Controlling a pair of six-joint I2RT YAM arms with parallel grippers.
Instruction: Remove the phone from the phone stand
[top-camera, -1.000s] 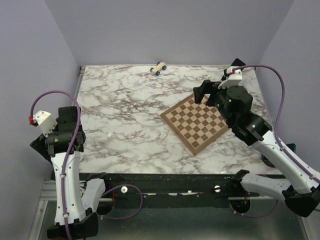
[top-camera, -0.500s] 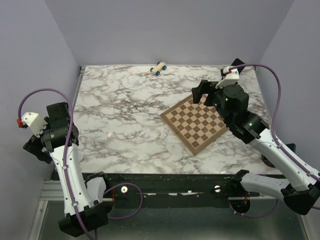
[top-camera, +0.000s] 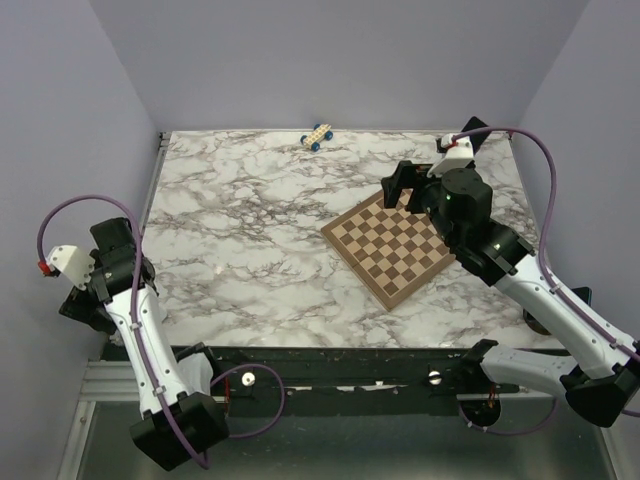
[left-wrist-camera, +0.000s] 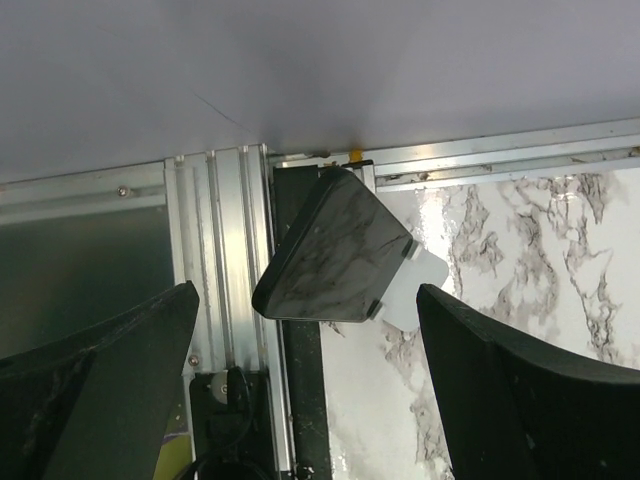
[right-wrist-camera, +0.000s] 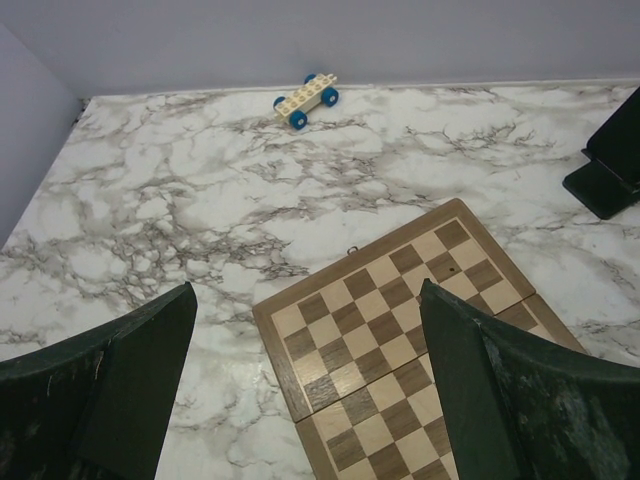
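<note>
Your right gripper (right-wrist-camera: 307, 290) hangs over the far corner of the chessboard (top-camera: 390, 250), jaws spread wide and holding nothing. The phone stand (right-wrist-camera: 606, 184) sits in the table's (top-camera: 250, 230) near left corner, about 8 o'clock from the table's middle. From the left wrist camera it shows between the fingers. You cannot tell from here whether a phone rests on it.

Your left gripper (left-wrist-camera: 307, 330) is off the table at about 8 o'clock, beside the metal rail (left-wrist-camera: 215, 250). Its jaws are also fully apart and empty. A toy car (top-camera: 318, 137) stands at 12 o'clock by the back wall.
</note>
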